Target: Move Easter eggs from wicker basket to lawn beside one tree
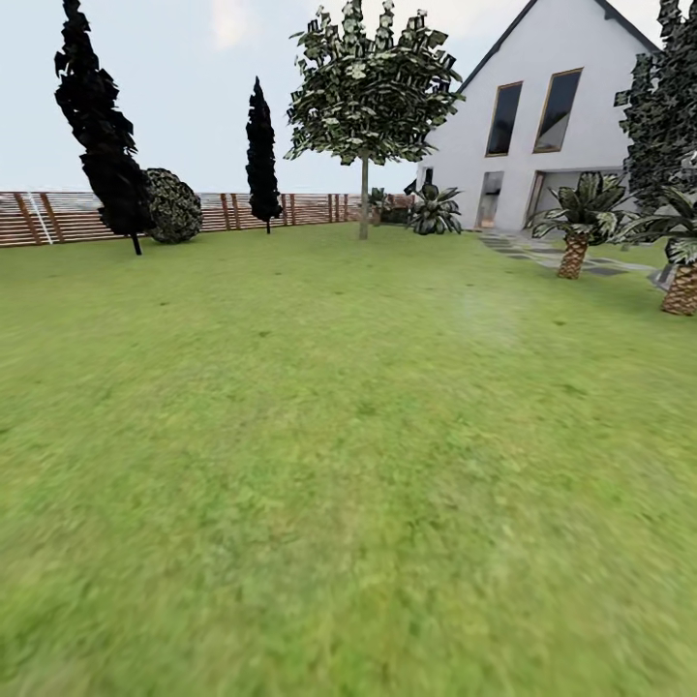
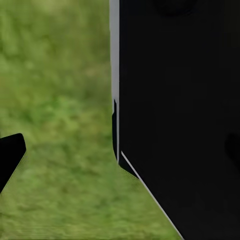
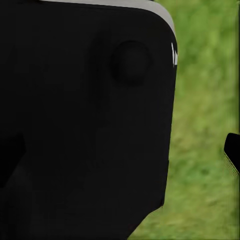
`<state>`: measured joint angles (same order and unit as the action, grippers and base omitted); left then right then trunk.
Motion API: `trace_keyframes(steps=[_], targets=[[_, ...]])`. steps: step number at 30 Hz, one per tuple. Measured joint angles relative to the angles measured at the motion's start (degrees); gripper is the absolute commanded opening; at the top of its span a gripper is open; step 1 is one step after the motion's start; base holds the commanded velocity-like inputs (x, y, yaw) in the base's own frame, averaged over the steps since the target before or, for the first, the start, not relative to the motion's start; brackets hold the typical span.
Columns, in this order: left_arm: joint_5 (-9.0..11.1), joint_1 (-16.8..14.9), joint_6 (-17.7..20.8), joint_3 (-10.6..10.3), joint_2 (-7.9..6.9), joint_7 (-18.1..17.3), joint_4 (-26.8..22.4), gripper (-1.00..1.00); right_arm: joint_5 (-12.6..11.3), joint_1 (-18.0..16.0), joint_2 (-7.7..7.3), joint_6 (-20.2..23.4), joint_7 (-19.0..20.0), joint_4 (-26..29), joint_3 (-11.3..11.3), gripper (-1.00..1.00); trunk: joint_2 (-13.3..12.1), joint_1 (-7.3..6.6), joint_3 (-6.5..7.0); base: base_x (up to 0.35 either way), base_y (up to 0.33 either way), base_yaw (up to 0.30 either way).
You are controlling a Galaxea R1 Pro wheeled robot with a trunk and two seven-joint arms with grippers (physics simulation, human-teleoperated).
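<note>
The lawn (image 1: 329, 465) is seen from the head view as a wide, flat stretch of short green grass running from the near edge to the far fence. No arm is seen from the head view.

At the far left, a brown slatted wooden fence (image 1: 58, 218) borders the grass. Two dark, narrow conifers (image 1: 102, 126) (image 1: 259, 155) and a round shrub (image 1: 172, 205) stand before it. A round-crowned leafy tree (image 1: 368, 87) on a thin trunk stands at far centre. A white house (image 1: 552, 116) with tall windows is seen at the far right, with grey paving (image 1: 542, 254) before it. Two short brown-trunked palms (image 1: 576, 227) (image 1: 681, 261) stand at the right.

In the left wrist view, a black finger tip (image 2: 10, 155) of the left end effector is seen over blurred grass (image 2: 60, 100), beside a large black body panel (image 2: 180, 120). In the right wrist view, a black finger tip (image 3: 232, 150) of the right end effector is seen over grass (image 3: 205, 100), beside a black rounded panel (image 3: 85, 120). For either end effector, it cannot be told whether the fingers are apart or together.
</note>
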<state>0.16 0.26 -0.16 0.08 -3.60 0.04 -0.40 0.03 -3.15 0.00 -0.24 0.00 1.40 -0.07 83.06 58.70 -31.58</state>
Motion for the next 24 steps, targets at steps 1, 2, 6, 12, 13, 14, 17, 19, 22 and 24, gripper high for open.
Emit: trace_keyframes(steps=[1, 2, 6, 12, 13, 14, 17, 19, 22, 24], targets=[[0.0, 0.0, 0.0, 0.0, 0.00, 0.0, 0.0, 1.00, 0.0, 0.0, 0.00, 0.0, 0.0, 0.0, 0.0, 1.00, 0.0, 0.00, 0.00, 0.324, 0.000, 0.000], [0.0, 0.0, 0.0, 0.0, 0.00, 0.0, 0.0, 1.00, 0.0, 0.0, 0.00, 0.0, 0.0, 0.0, 0.0, 1.00, 0.0, 0.00, 0.00, 0.324, 0.000, 0.000], [0.0, 0.0, 0.0, 0.0, 0.00, 0.0, 0.0, 1.00, 0.0, 0.0, 0.00, 0.0, 0.0, 0.0, 0.0, 1.00, 0.0, 0.00, 0.00, 0.324, 0.000, 0.000], [0.0, 0.0, 0.0, 0.0, 0.00, 0.0, 0.0, 1.00, 0.0, 0.0, 0.00, 0.0, 0.0, 0.0, 0.0, 1.00, 0.0, 0.00, 0.00, 0.324, 0.000, 0.058], [0.0, 0.0, 0.0, 0.0, 0.00, 0.0, 0.0, 1.00, 0.0, 0.0, 0.00, 0.0, 0.0, 0.0, 0.0, 1.00, 0.0, 0.00, 0.00, 0.324, 0.000, 0.198], [0.0, 0.0, 0.0, 0.0, -0.02, 0.0, 0.0, 1.00, 0.0, 0.0, 0.00, 0.0, 0.0, 0.0, 0.0, 1.00, 0.0, 0.00, 0.00, 0.324, 0.000, 0.141], [0.0, 0.0, 0.0, 0.0, 0.00, 0.0, 0.0, 1.00, 0.0, 0.0, 0.00, 0.0, 0.0, 0.0, 0.0, 1.00, 0.0, 0.00, 0.00, 0.324, 0.000, 0.055], [0.0, 0.0, 0.0, 0.0, 0.00, 0.0, 0.0, 1.00, 0.0, 0.0, 0.00, 0.0, 0.0, 0.0, 0.0, 1.00, 0.0, 0.00, 0.00, 0.324, 0.000, 0.015], [0.0, 0.0, 0.0, 0.0, 0.00, 0.0, 0.0, 1.00, 0.0, 0.0, 0.00, 0.0, 0.0, 0.0, 0.0, 1.00, 0.0, 0.00, 0.00, 0.324, 0.000, 0.005], [0.0, 0.0, 0.0, 0.0, 0.00, 0.0, 0.0, 1.00, 0.0, 0.0, 0.00, 0.0, 0.0, 0.0, 0.0, 1.00, 0.0, 0.00, 0.00, 0.324, 0.000, 0.001]])
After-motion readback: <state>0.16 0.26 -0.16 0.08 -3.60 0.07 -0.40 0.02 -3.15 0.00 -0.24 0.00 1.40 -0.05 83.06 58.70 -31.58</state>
